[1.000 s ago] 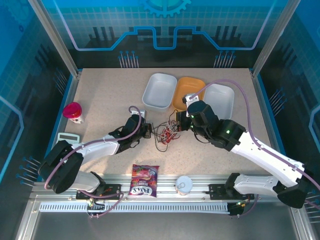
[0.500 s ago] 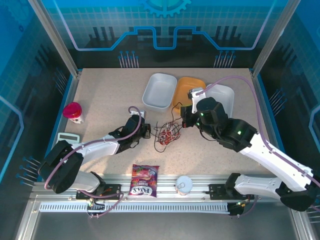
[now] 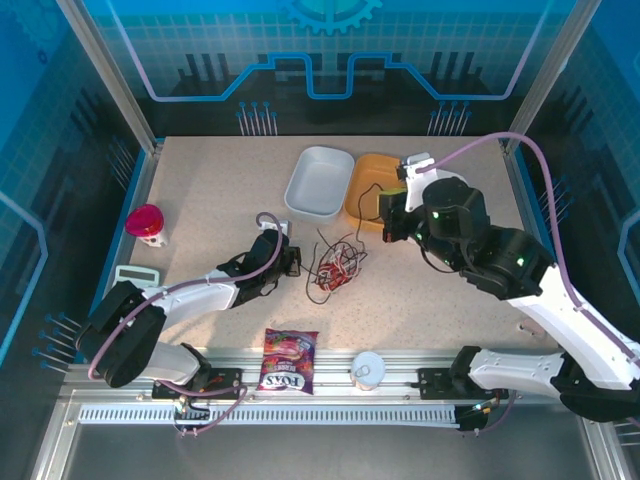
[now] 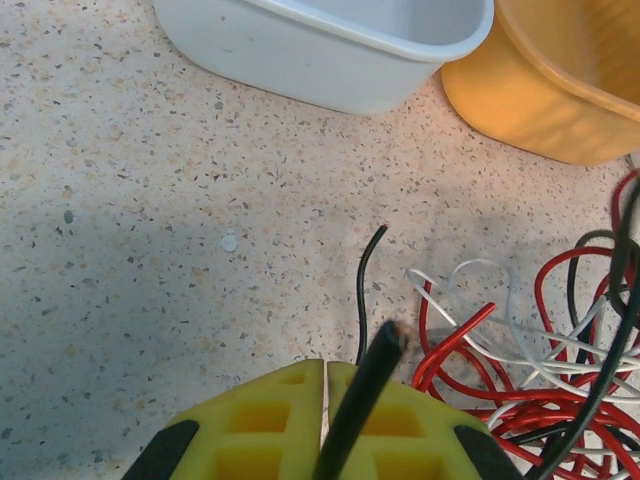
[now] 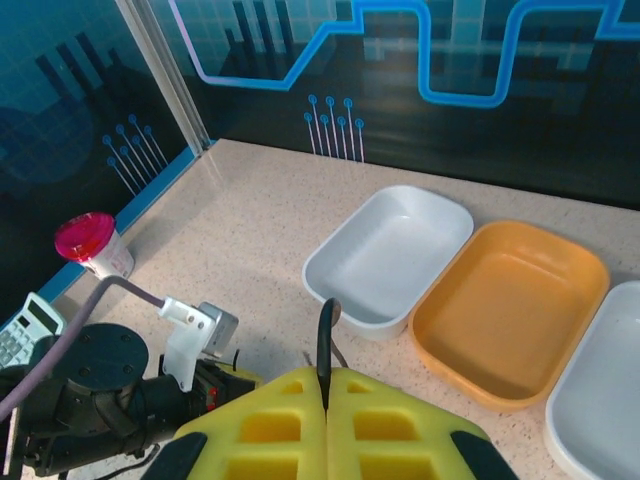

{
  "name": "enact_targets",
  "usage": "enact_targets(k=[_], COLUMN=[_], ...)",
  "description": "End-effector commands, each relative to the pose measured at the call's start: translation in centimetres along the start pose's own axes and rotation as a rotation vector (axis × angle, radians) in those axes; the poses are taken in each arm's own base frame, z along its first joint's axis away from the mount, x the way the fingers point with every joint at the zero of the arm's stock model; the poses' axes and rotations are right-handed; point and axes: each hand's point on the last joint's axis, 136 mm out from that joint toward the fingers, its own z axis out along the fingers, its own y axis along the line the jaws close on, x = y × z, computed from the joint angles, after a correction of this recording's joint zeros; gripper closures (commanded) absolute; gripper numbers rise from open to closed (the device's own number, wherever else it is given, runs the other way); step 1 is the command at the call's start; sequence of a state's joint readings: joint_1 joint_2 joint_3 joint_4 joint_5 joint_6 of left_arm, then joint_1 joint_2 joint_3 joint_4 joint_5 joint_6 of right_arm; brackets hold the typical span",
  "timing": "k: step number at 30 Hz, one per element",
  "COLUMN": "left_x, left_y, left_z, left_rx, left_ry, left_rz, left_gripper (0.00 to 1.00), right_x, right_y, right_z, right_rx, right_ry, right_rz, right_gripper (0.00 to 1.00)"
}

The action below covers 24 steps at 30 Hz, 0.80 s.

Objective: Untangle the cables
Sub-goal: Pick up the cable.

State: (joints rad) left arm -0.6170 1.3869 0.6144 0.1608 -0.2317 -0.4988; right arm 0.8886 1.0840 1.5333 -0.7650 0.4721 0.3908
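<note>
Blocky yellow fingers [image 4: 260, 395], thin looping cables [image 3: 333, 272]

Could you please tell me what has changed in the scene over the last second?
The right end effector, shut on a black cable, has lifted and moved toward the far right, drawing that strand out of the cables. The left end effector stayed put, shut on a second black cable. The white bin and orange bin are unmoved.
</note>
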Motion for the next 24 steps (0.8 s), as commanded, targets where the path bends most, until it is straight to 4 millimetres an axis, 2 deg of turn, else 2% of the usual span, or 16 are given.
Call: enact_targets(k=[1,16,24], left_x=[-0.9,-0.9,-0.8], left_y=[0.2,0.5,0.8], left_z=[-0.5,-0.7,-0.7], left_rx=[-0.016,-0.029,-0.036], left_ry=[-0.026,-0.030,-0.035], left_rz=[-0.011,-0.016,-0.019], left_gripper=[1.00,1.00,1.00], right_x=[-1.1,-5.2,-7.0], right_y=[-1.1,-0.7,-1.3], right_z=[-1.4,-3.6,-4.8], right_rx=[0.044,0.028,0.061], right_ry=[0.003,-0.071,-0.106], right_rz=[-0.046,-0.101,-0.123], right_gripper=[1.00,1.00,1.00])
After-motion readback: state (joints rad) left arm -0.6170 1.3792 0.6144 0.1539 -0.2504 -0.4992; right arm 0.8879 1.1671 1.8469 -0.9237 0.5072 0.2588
